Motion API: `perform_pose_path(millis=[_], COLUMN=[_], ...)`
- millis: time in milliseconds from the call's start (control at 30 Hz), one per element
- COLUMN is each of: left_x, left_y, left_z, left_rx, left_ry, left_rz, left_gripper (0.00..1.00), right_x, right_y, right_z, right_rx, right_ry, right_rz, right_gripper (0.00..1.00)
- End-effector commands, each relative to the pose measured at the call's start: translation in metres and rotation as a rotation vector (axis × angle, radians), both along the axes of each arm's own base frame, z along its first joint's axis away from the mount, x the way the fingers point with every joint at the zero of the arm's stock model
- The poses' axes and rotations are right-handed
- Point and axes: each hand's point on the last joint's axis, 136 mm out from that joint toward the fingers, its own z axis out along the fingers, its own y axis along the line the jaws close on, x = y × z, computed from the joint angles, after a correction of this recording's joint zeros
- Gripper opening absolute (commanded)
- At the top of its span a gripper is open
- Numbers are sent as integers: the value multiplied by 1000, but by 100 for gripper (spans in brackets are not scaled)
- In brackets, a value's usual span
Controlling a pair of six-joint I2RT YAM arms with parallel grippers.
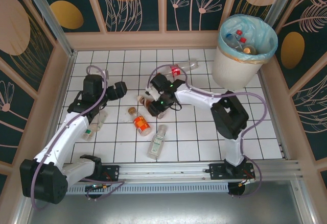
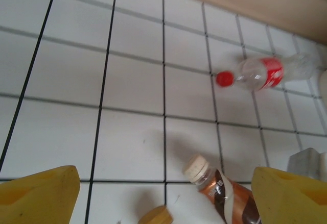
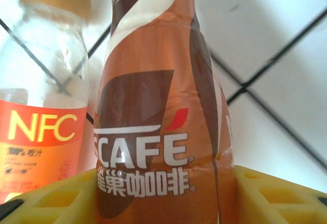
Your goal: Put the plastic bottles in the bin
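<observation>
The table (image 1: 194,142) is smooth white with a faint sheen and dark grid lines. The coffee bottle (image 3: 158,106) wears a glossy brown-and-orange plastic sleeve. The juice bottle (image 3: 51,66) is clear plastic. The bin (image 1: 230,71) looks like matt cream plastic, and its liner (image 1: 266,43) is thin, crinkled teal film.

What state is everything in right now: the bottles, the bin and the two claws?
Left claw: open, empty.
Right claw: closed on the coffee bottle's sides.
Coffee bottle: capped, lying down.
Orange bottle: capped, lying flat.
Red-label bottle: capped, lying flat.
Green-label bottle: lying flat.
Clear bottle by the left arm: lying flat.
Bin: upright, lined, a few bottles inside.
</observation>
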Motion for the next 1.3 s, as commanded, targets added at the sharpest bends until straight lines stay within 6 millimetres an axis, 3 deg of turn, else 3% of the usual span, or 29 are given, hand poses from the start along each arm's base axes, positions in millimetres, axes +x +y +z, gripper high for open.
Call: perform_pose_path(millis=[0, 200, 333, 467, 567, 700, 933, 1000, 1133, 1267], left_x=[12, 19, 17, 12, 4, -5, -12, -13, -12, -12], left_y=[-8, -26, -61, -99, -124, -143, -172, -177, -175, -173], left_z=[60, 111, 133, 155, 166, 168, 157, 156, 154, 151], left_rx=[-75, -154, -129, -142, -147, -150, -151, -144, -116, -107], left_ry=[-141, -232, -269, -302, -322, -326, -290, -282, -279, -275], left_rz=[-14, -43, -128, -220, -285, -340, -421, -439, -436, -429], left_gripper=[85, 83, 80, 78, 78, 79, 79, 80, 81, 82], right_x=[38, 107, 146, 165, 171, 177, 183, 183, 186, 189], right_y=[-25, -106, -177, -251, -292, -323, -375, -386, -398, -402], right_z=[83, 176, 251, 318, 346, 358, 342, 336, 326, 317], right_rx=[67, 76, 69, 40, 32, -7, -246, -257, -282, -274], right_ry=[-187, -463, -701, -956, -1076, -1146, -1164, -1142, -1112, -1073], right_rz=[-118, -395, -655, -917, -1042, -1124, -1264, -1288, -1300, -1294], right_gripper=[50, 42, 38, 34, 31, 30, 37, 43, 66, 69])
